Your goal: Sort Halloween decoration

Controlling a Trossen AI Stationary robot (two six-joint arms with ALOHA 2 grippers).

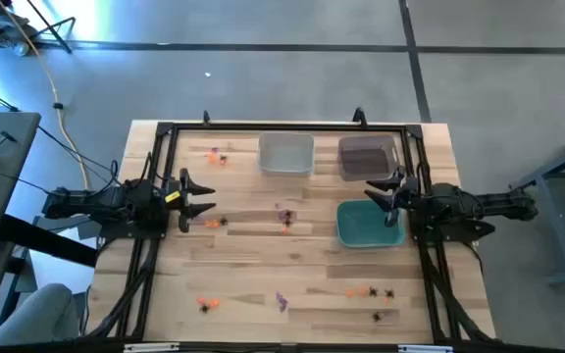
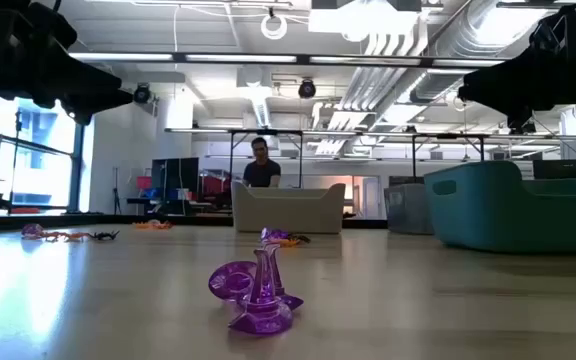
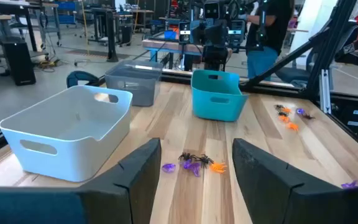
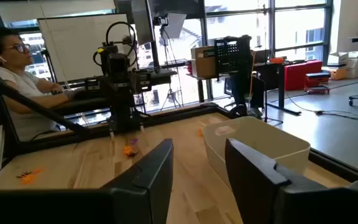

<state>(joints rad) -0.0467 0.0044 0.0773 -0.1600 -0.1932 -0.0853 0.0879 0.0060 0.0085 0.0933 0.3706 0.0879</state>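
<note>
The wooden table (image 1: 263, 279) carries everything; the left arm reaches in from its left edge and the right arm from its right edge, both raised above the surface; the left gripper (image 1: 202, 197) has its fingers spread wide with nothing between them, and in its own wrist view the gap frames bare wood and a few trinkets lying farther off; the right gripper (image 1: 385, 201) hangs over the far edge of the teal bin (image 1: 366, 227), fingers parted and empty. Three bins sit toward the far and right side: the white bin (image 1: 286, 154) at far centre, the dark bin (image 1: 368, 157) just beside it on the right, the teal one nearer, below the dark one. The Halloween decoration (image 1: 283, 218) lies scattered on the bare wood in small orange, purple and black clusters: far left, centre, near left and near right; none sits in a bin as far as the high view shows. In the low view a purple trinket (image 2: 256, 296) stands closest. A person (image 2: 261, 166) sits beyond the table.
</note>
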